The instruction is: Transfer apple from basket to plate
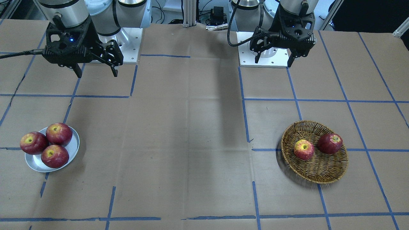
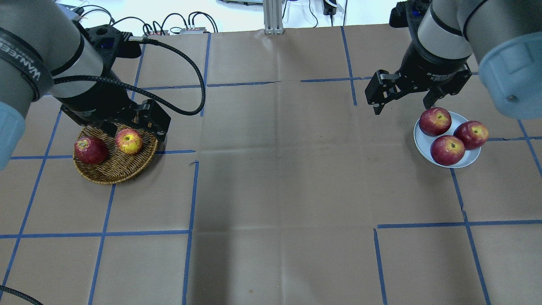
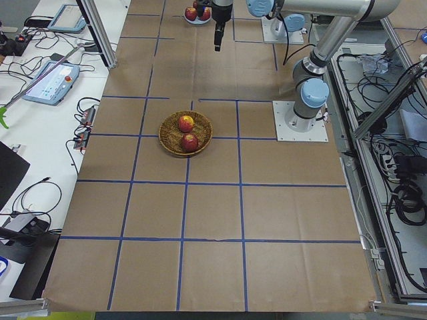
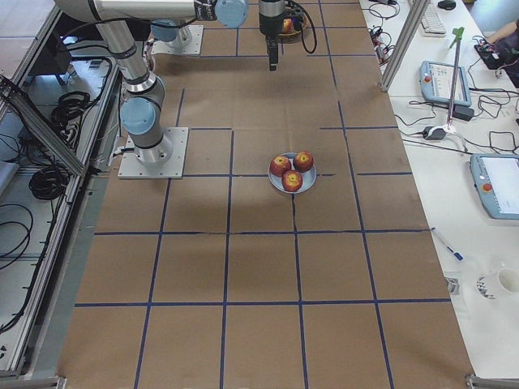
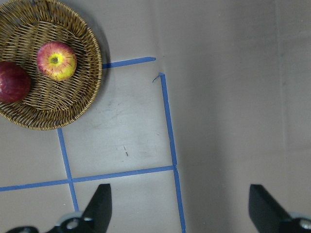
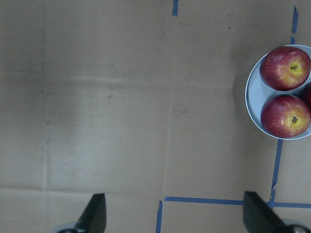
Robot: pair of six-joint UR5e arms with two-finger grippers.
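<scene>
The yellow-patched streaky red apple (image 1: 304,149) sat stem-up in the round wicker basket (image 1: 319,171); left gripper (image 1: 273,62) and right gripper (image 1: 96,74) gaped wide, empty.

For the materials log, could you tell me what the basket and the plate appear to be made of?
The basket looks like woven wicker, tan-brown and matte: interlaced strands show. The plate looks like glazed ceramic, pale blue-white and smooth; plastic cannot be excluded.
</scene>
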